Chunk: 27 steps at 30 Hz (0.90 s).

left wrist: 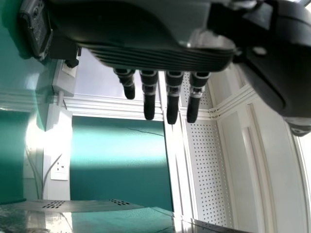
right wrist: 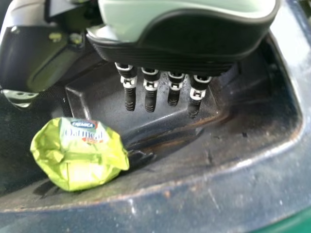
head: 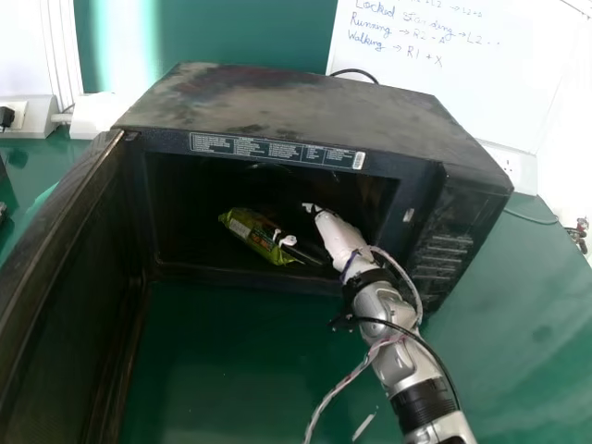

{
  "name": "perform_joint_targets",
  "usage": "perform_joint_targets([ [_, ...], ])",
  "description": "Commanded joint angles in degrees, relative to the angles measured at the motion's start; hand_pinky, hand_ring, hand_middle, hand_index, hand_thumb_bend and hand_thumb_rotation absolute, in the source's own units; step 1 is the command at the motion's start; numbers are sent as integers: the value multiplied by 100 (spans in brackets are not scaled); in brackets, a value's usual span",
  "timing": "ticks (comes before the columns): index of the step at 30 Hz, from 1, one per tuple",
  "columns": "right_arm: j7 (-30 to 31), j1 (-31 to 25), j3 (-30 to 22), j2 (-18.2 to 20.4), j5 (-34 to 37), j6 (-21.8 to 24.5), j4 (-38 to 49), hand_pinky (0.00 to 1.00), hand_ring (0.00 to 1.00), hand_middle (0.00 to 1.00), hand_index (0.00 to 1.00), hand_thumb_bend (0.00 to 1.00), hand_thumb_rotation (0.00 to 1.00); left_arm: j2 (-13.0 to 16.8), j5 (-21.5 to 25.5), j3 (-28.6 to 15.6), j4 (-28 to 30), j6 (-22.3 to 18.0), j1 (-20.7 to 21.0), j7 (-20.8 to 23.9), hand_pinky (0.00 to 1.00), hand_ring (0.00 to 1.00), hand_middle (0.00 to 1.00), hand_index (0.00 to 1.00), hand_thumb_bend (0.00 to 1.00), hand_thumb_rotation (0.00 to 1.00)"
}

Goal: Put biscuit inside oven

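Observation:
The black oven (head: pixel 305 116) stands with its door (head: pixel 69 287) swung wide on the left. Inside its cavity lies the green biscuit packet (head: pixel 254 235), tilted toward the opening. My right hand (head: pixel 340 236) reaches through the opening, just right of the packet. In the right wrist view the right hand (right wrist: pixel 150 92) has straight fingers holding nothing, and the biscuit packet (right wrist: pixel 80 155) rests on the oven floor near the front rim, apart from the fingers. My left hand (left wrist: pixel 160 97) is outside, its fingers straight and empty.
The oven stands on a green table (head: pixel 231 361). A whiteboard (head: pixel 462 74) with writing is behind it. Wall sockets (head: pixel 507 165) and cables are at the back. The oven's right panel (head: pixel 453 240) stands beside my right forearm.

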<state>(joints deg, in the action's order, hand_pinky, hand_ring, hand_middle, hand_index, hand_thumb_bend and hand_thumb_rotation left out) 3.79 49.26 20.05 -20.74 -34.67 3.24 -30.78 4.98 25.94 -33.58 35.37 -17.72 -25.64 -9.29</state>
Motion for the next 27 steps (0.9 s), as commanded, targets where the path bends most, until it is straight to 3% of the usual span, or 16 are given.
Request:
perform_joint_targets([
  [1,-55,-6,-100,-1,24,54,-24,92,94,96,94,95,51,1,-1,-8,-8,-66,-50,11,99,90,90,89,100,100],
  [5,-95,105,-158,-6,67,-10,-108,94,89,95,94,93,51,14,7,-6,-37,-65,-29,4,99,90,90,89,100,100],
  [16,37,198,-220,-79,73,-30,-15,90,90,96,93,92,47,39,-40,-2,-136,-86,42,-14,98,90,91,89,100,100],
  [27,182,144,-295,-176,86,-54,237,92,92,96,92,95,50,41,-47,9,-150,-83,59,-6,100,91,91,90,100,100],
])
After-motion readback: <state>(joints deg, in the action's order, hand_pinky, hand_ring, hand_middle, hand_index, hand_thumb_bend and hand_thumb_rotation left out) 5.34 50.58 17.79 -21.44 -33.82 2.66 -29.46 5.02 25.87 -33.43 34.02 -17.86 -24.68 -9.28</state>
